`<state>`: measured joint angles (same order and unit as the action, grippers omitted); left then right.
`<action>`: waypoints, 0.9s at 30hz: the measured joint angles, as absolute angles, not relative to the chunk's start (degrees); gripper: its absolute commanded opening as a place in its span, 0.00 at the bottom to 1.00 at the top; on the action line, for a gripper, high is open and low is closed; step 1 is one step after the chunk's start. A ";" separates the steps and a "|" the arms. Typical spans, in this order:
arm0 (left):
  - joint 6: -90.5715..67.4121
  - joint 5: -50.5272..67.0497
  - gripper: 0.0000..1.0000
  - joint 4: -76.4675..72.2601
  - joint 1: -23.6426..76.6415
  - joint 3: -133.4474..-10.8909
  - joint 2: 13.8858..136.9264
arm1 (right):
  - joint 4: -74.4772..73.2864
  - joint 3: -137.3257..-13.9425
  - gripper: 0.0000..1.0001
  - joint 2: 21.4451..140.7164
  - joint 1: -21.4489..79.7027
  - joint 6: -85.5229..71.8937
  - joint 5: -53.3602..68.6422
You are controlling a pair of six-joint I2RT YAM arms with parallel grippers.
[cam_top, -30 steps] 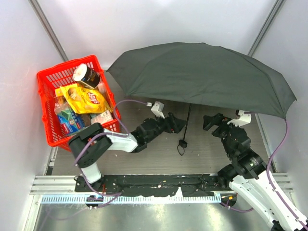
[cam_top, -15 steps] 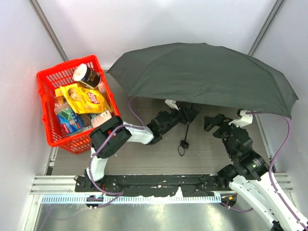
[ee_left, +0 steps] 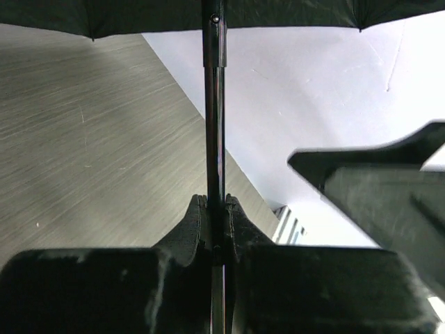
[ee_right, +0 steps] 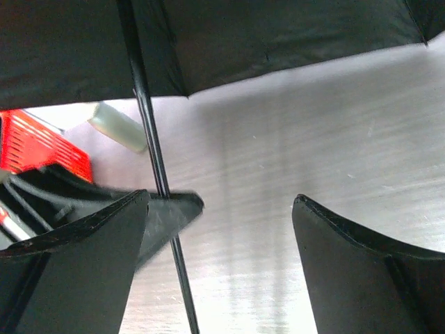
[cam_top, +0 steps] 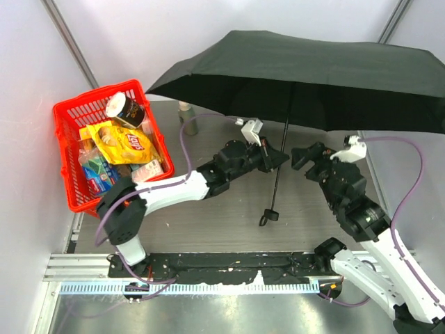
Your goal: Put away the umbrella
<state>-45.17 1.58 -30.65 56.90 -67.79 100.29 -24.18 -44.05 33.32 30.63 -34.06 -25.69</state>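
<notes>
The umbrella stands open, its black canopy spread over the back right of the table. Its thin shaft runs down to a small handle with a wrist loop, just above the tabletop. My left gripper is shut on the shaft about midway; in the left wrist view the fingers pinch the shaft between them. My right gripper hangs open just right of the shaft, under the canopy. In the right wrist view its fingers stand wide apart, holding nothing, with the shaft beyond the left finger.
A red basket full of groceries, with a yellow chips bag and a cup on top, stands at the left. A small pale bottle stands to the right of it, near the canopy's edge. White walls close in the back and both sides.
My left gripper reached to the shaft and shut on it. The umbrella has risen and tipped back, with the handle off the table. The right gripper shifted slightly and stayed open.
</notes>
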 measured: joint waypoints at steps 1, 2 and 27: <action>-45.23 1.58 0.00 -27.99 56.95 -68.23 98.48 | -24.03 -45.84 0.88 34.76 30.63 -34.33 -25.58; -45.17 1.58 0.00 -25.58 57.06 -68.55 96.86 | -24.03 -48.62 0.88 36.75 30.63 -34.63 -25.41; -36.01 -2.63 0.18 -4.60 61.54 -69.73 85.34 | -23.66 -73.58 0.01 66.04 28.49 -33.45 -20.23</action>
